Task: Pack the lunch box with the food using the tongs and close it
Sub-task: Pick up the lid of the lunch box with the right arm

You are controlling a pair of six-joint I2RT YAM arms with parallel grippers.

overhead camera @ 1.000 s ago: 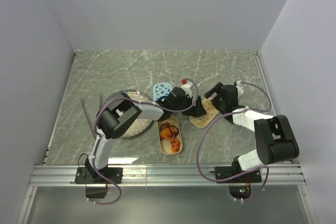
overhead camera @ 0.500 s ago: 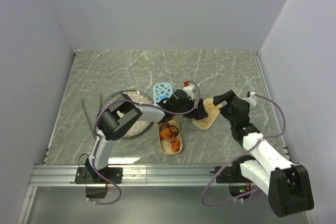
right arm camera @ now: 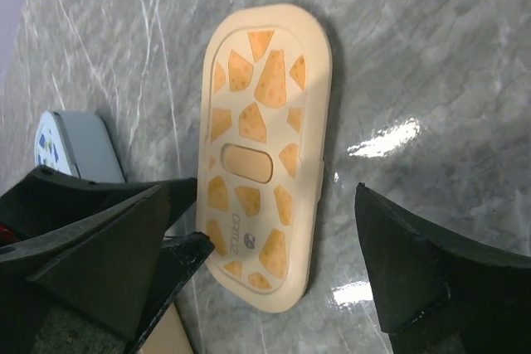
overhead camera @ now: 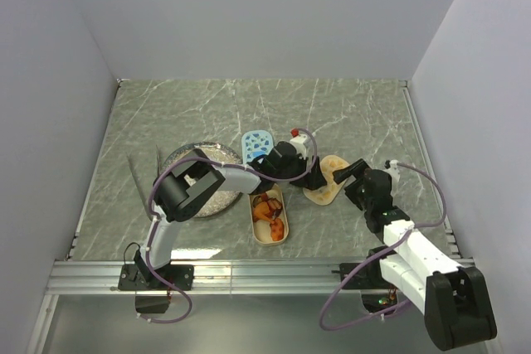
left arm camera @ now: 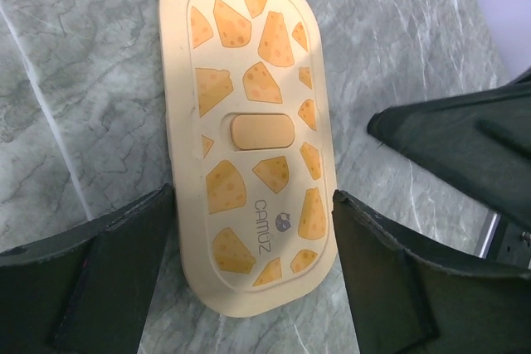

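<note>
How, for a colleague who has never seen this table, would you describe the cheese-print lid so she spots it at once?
On the marbled table, find the open lunch box with food near the front middle. To its right lies an oval lid, straddled by the jaws of the left gripper. It is cream with orange cheese wedges, unlike the pale blue lid behind the box.

Right arm is still bent, its elbow now swung out toward the front right. Right jaws moved in on the cheese-patterned lid; lid now between them.
</note>
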